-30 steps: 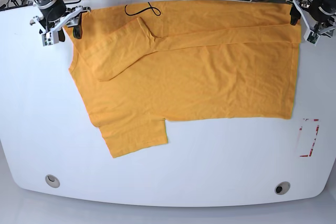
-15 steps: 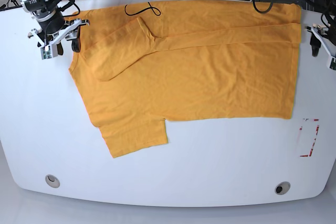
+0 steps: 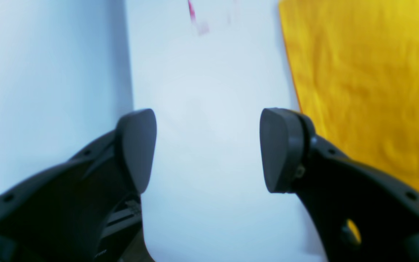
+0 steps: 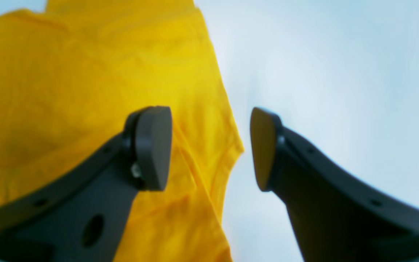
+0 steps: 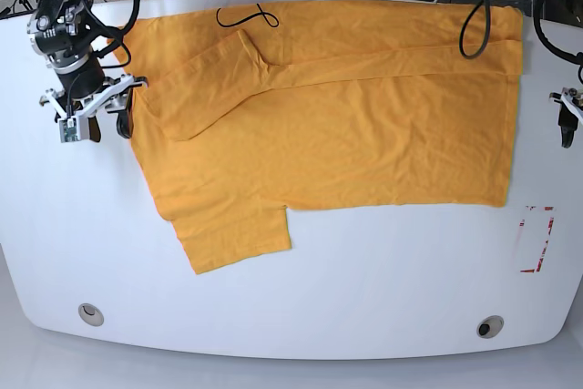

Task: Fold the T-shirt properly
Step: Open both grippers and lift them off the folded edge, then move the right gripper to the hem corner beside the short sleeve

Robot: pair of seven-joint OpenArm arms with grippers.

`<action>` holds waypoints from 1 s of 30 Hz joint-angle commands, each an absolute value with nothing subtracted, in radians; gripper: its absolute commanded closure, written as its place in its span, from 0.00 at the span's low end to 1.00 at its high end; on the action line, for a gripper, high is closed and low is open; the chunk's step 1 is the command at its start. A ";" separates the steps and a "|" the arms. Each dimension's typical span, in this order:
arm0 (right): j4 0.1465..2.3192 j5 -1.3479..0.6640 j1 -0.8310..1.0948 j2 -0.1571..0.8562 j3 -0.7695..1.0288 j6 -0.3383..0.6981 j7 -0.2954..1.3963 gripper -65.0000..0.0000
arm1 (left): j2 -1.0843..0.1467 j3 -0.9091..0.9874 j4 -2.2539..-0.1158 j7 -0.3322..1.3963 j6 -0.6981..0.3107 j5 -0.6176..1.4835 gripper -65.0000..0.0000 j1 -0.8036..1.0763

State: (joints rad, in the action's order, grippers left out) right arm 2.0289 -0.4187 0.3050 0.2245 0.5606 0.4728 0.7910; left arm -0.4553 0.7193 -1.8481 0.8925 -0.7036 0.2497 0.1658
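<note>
Fabric of the T-shirt lies half folded. Both grippers, right gripper and left gripper, hang spread and empty beside it. Pinching its near hem corners squarely should keep the next fold even.

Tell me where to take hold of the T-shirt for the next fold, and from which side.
Probably grip the T-shirt along its near edge: the loose sleeve jutting toward the front of the table, and the hem corner beside the red mark. Come from the front, over bare table. The far edge is already folded over, so this flat near edge is the one left.
</note>
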 commanded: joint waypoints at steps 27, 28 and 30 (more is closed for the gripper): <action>1.519 -0.333 -0.254 0.221 0.299 0.512 0.734 0.49 | -0.372 0.685 -1.697 0.922 -0.698 0.118 0.37 -0.148; 1.498 -0.335 -0.265 0.222 0.296 0.512 0.726 0.49 | -0.372 0.684 -1.683 0.920 -0.698 0.117 0.37 -0.156; 1.456 -0.339 -0.285 0.223 0.290 0.512 0.708 0.49 | -0.373 0.683 -1.652 0.915 -0.698 0.116 0.37 -0.171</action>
